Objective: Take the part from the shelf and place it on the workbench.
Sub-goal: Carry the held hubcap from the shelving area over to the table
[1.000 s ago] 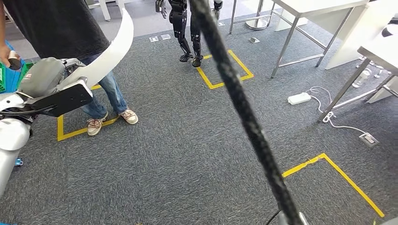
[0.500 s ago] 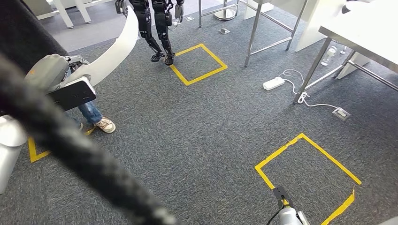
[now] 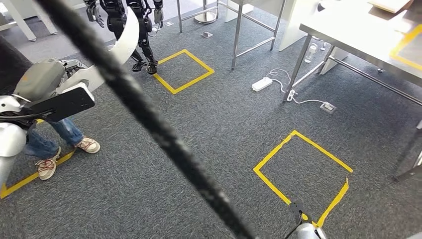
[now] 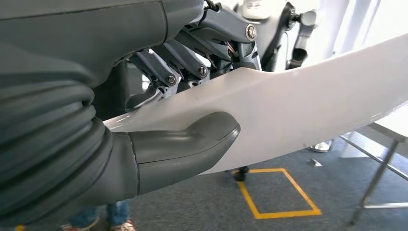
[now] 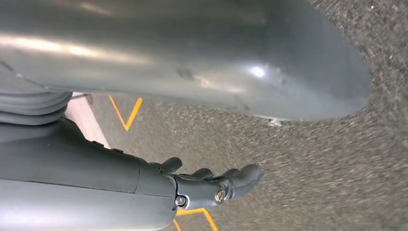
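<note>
Head view: a long, curved white part (image 3: 122,42) is held by the left hand (image 3: 47,79) at the picture's left side, raised above the grey carpet (image 3: 199,124). From the fingers the part sweeps up and away, toward a black humanoid robot (image 3: 129,20) standing well beyond its far tip.

In the left wrist view the grip is seen closely: the thick grey thumb (image 4: 192,144) is pressed flat against one face of the white part (image 4: 298,101), and the darker fingers (image 4: 192,57) are closed on its other side, so the part is clamped between them. Just below the hand, a person's jeans and sneakers (image 3: 87,145) are seen on the carpet.

The right hand (image 5: 211,185) hangs low over the carpet in the right wrist view; its fingers are loosely curled and nothing is held in them. Yellow tape squares (image 3: 301,172) are marked on the floor, and the metal-legged workbench (image 3: 358,35) stands well apart from both hands.
</note>
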You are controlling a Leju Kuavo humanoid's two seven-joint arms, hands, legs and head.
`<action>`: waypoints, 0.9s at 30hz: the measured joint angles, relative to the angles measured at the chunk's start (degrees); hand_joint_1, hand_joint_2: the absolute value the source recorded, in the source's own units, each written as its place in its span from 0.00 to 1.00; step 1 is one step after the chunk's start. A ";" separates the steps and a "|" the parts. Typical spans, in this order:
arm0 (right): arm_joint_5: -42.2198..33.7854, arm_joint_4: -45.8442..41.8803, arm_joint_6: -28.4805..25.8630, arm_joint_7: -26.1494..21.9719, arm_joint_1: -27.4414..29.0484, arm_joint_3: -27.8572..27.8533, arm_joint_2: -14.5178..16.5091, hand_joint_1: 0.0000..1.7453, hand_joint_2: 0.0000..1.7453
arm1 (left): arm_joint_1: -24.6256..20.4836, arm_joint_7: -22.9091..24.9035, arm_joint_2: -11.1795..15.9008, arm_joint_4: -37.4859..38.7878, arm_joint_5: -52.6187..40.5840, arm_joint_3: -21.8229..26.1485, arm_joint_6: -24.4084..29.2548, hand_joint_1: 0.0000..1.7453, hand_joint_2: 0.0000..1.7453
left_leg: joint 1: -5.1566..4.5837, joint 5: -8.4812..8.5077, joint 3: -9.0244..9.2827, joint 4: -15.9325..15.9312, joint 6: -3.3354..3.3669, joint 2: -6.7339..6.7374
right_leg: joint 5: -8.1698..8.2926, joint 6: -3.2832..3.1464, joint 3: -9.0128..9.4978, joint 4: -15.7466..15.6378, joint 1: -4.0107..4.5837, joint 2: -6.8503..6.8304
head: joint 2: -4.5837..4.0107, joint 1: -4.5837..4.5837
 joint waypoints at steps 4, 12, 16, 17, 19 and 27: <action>-0.05 0.00 0.01 -0.08 -0.01 -0.01 -0.03 0.00 0.00 | 0.37 0.01 0.00 0.26 0.04 -0.11 0.30 1.00 1.00 | -0.07 -0.22 -0.43 0.49 0.08 2.92 | -1.75 0.43 -2.42 6.24 -0.11 -1.66 | 0.00 0.05; 0.09 0.02 0.03 -0.11 0.10 -0.02 -0.09 0.00 0.00 | 0.34 -0.18 -0.15 0.16 0.19 -0.50 0.57 1.00 1.00 | -0.34 -1.73 -0.58 1.91 -2.16 5.83 | 3.05 -1.47 4.78 -7.16 0.20 -3.10 | 0.00 -0.17; 0.25 0.02 0.02 -0.07 -0.11 -0.02 -0.09 0.00 0.00 | 0.46 0.39 0.21 0.16 0.21 -0.65 0.86 1.00 1.00 | 0.16 -7.50 -5.33 12.57 -3.12 1.30 | 3.44 -2.40 4.62 -7.41 -0.12 -1.32 | 0.00 -0.49; 0.27 0.02 0.03 -0.04 -0.17 -0.02 -0.09 0.00 0.00 | 0.66 0.62 0.27 0.20 0.20 -0.72 0.87 1.00 1.00 | 0.20 -8.66 -6.97 15.92 -3.16 0.94 | 3.50 -2.49 4.53 -7.41 -0.09 -0.73 | 0.00 -0.50; 0.29 0.02 0.03 0.05 -0.18 -0.02 -0.09 0.00 0.00 | 1.03 0.89 0.35 0.26 0.20 -0.81 0.85 1.00 1.00 | 0.22 -7.86 -7.72 17.17 -2.94 0.63 | 3.67 -2.48 4.40 -7.41 -0.06 0.64 | 0.00 -0.50; 0.33 0.04 0.05 0.04 0.02 -0.04 0.15 0.00 0.00 | 0.81 0.81 0.41 -0.05 -0.03 -0.96 0.83 1.00 1.00 | -0.25 -0.77 -0.10 1.00 -0.86 -1.98 | 4.91 -0.32 3.49 -7.78 -0.47 4.63 | 0.00 -0.49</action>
